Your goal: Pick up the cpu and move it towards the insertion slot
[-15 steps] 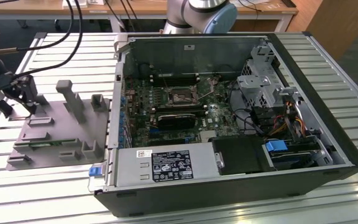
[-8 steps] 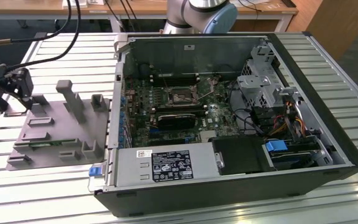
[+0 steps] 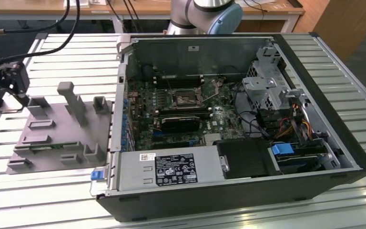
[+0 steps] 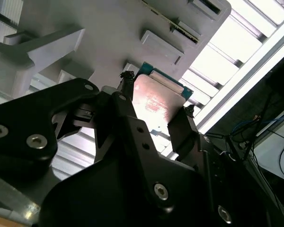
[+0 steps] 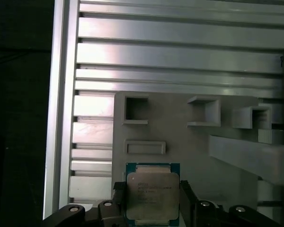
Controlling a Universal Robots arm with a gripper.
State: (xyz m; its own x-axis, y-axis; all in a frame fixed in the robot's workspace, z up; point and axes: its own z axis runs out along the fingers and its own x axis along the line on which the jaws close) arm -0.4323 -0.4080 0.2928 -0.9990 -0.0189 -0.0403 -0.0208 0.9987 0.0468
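**Status.** The black two-fingered gripper (image 4: 157, 94) hangs over the flat grey plastic holder tray (image 3: 55, 117), at about 9 o'clock from the open black computer case (image 3: 202, 205) in the exterior view. In both wrist views its fingers (image 5: 187, 201) are clamped on opposite edges of the cpu (image 5: 153, 189), a flat square chip with a silvery metal top and a thin blue-green rim. The chip appears to sit clear of the tray. The insertion slot (image 3: 186, 98), a small square socket with a shiny frame and dark centre, lies well apart on the green motherboard (image 3: 145, 131) inside the case.

**Handling, as judged.** Grip should stay on the rim only, with the chip kept level. The path toward 3 o'clock has to clear the tray's upright grey posts (image 3: 75, 102) and then the case's near side wall (image 3: 122, 71). Whether the socket's frame stands open cannot be told.

**Surface and room.**
- The worktop (image 3: 62, 57) is ribbed aluminium slats, hard and reflective. A dropped chip could lodge in a groove.
- The case also holds a grey labelled power unit (image 3: 170, 169) at 6 o'clock and a metal drive cage with loose cables (image 3: 278, 109) at 3 o'clock.
- The arm's grey base (image 3: 211, 12) and wooden desks (image 3: 145, 5) lie at 12 o'clock.
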